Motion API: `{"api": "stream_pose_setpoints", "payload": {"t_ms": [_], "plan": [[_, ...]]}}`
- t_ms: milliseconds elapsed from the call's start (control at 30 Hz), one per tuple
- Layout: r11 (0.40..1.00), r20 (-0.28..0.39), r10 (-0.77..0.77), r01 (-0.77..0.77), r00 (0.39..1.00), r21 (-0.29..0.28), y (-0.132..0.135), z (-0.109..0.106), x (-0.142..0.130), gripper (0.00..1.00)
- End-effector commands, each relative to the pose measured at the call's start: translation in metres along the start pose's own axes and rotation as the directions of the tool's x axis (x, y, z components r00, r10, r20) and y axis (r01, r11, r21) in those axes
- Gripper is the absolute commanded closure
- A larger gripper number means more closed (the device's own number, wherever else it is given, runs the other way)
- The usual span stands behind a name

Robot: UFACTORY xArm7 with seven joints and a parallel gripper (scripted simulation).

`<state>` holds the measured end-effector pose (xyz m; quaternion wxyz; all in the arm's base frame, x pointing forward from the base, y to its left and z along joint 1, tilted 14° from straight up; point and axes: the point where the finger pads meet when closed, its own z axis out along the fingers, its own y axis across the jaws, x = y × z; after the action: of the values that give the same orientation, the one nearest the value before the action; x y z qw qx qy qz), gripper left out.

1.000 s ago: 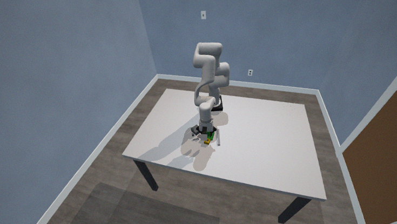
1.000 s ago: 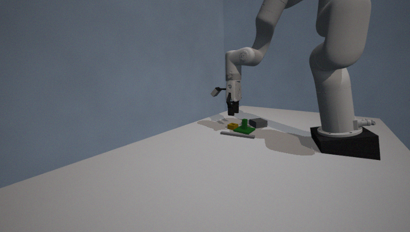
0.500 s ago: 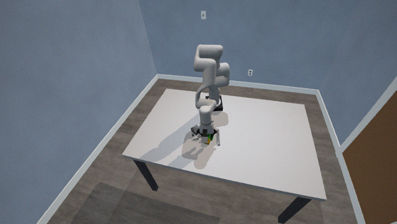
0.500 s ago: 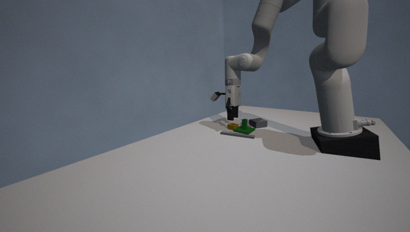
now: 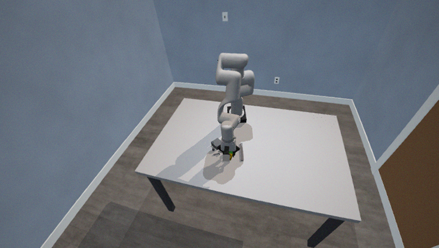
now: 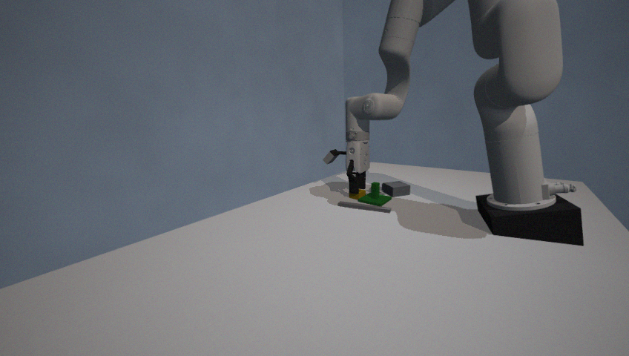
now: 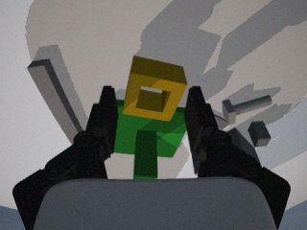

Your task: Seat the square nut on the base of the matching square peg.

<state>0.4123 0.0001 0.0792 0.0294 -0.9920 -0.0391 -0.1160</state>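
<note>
The yellow square nut (image 7: 160, 72) (image 6: 357, 194) lies on the white table just beside the green peg stand. The stand has a flat green base (image 7: 129, 134) (image 6: 374, 200) and an upright square green peg (image 7: 146, 153) (image 6: 374, 187). My gripper (image 7: 152, 100) (image 6: 356, 184) (image 5: 229, 152) is low over the table, pointing straight down. It is open, with one black finger on each side of the nut. In the wrist view there is a small gap between each finger and the nut. The nut rests on the table, off the peg.
A long grey bar (image 6: 364, 206) (image 7: 54, 86) (image 5: 241, 154) lies in front of the stand. A grey block (image 6: 395, 188) sits behind it. Small grey pieces (image 7: 252, 103) lie to the right in the wrist view. The arm's black base (image 6: 529, 220) stands further right.
</note>
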Motion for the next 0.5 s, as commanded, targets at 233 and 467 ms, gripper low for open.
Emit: {"api": "stream_pose_setpoints", "payload": {"t_ms": [233,467], "plan": [[1.0,-0.005,0.001,-0.001,1.0,-0.01,0.004,0.0149,0.0006,0.4],[1.0,-0.006,0.001,-0.001,1.0,-0.015,0.0053,0.0183,0.0001,0.4]]}}
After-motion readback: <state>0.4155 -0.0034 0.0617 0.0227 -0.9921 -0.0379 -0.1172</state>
